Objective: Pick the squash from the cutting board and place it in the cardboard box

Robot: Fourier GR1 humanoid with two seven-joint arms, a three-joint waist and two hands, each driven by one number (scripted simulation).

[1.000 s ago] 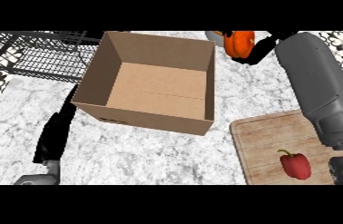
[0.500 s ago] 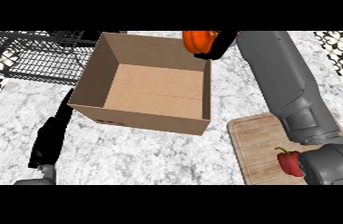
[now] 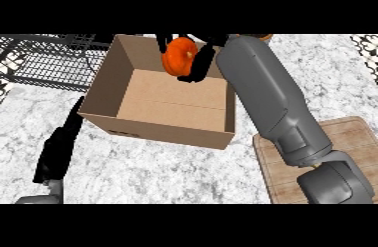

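Note:
An orange squash (image 3: 178, 57) hangs over the far side of the open cardboard box (image 3: 166, 123), above its inside. My right hand (image 3: 198, 61) is shut on it, black fingers curled round both sides, and the grey right forearm (image 3: 269, 101) stretches up from the lower right. The wooden cutting board (image 3: 273, 163) lies at the lower right, mostly hidden by that arm. My left hand (image 3: 60, 146) rests low at the left, just outside the box's left wall, with its fingers straight.
A black wire rack (image 3: 48, 61) stands at the upper left behind the box. The counter (image 3: 170, 173) is grey-white marble. Part of an orange thing (image 3: 260, 36) peeks out behind my right arm at the top.
My right hand has carried the squash leftward from beyond the box's far right corner to over its inside. The arm now covers the red pepper on the board. The left hand stayed put.

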